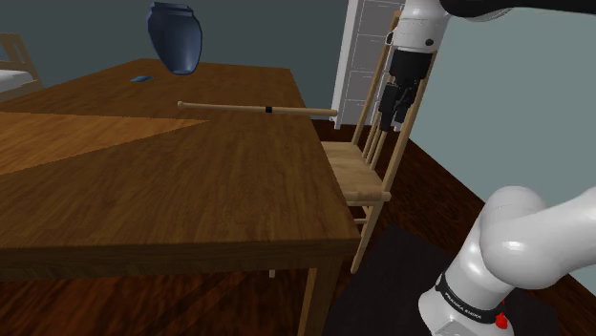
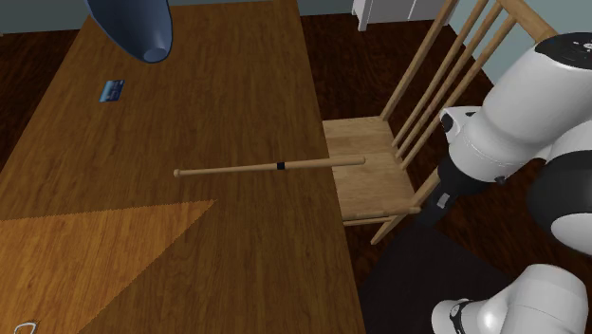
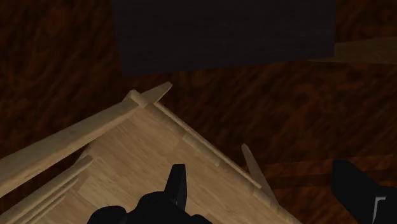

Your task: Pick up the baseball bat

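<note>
Bat: baseball bat, light wood w/ a thin black band, lies flat on the wooden counter.
Bat lie: runs crosswise near the counter edge that faces the chair. Thicker end sticks out past that edge, over the chair seat. Thin end points inward over the counter top.
2nd ext. view: same lie; baseball bat is alone on bare wood, nothing touching it.
Gripper: all-black gripper hangs pointing down, off the counter's side, above the chair seat & by the chair's back rails. It's to the shoulder view's right of the bat's thick end, apart from it, no contact.
Fingers: released. In wrist view the two fingers stand wide apart w/ nothing clasped. Below the gripper are a corner of the chair seat & dark wood floor.
Arm: white arm w/ dark joints rises from the shoulder view's lower right & bends over the chair.
Vase: dark blue vase on the counter's far part, well apart from the bat.
Card: small blue card flat on the counter, near the vase, well apart from the bat's thin end.
Drawers: white drawers behind the chair, against a grey-blue wall.
</note>
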Controlling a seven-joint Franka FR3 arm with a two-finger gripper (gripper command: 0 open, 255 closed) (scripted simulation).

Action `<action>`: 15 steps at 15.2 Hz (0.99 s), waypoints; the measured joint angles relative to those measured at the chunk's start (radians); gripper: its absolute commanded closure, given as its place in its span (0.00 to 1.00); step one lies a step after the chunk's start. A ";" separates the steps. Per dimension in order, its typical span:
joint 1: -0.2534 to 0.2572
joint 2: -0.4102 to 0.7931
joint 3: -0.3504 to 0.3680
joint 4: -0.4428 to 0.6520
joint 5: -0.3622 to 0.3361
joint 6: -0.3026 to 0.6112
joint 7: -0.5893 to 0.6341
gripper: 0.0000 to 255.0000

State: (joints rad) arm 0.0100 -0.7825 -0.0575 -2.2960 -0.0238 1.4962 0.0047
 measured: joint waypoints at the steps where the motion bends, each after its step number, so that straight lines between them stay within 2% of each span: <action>1: 0.000 0.000 0.000 0.000 0.000 0.000 0.000 0.00; 7: 0.052 0.189 -0.020 0.126 -0.020 0.066 -0.127 0.00; 15: 0.121 0.500 -0.028 0.410 -0.029 0.100 -0.328 0.00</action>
State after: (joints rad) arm 0.1307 -0.2830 -0.0856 -1.8856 -0.0532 1.5965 -0.3228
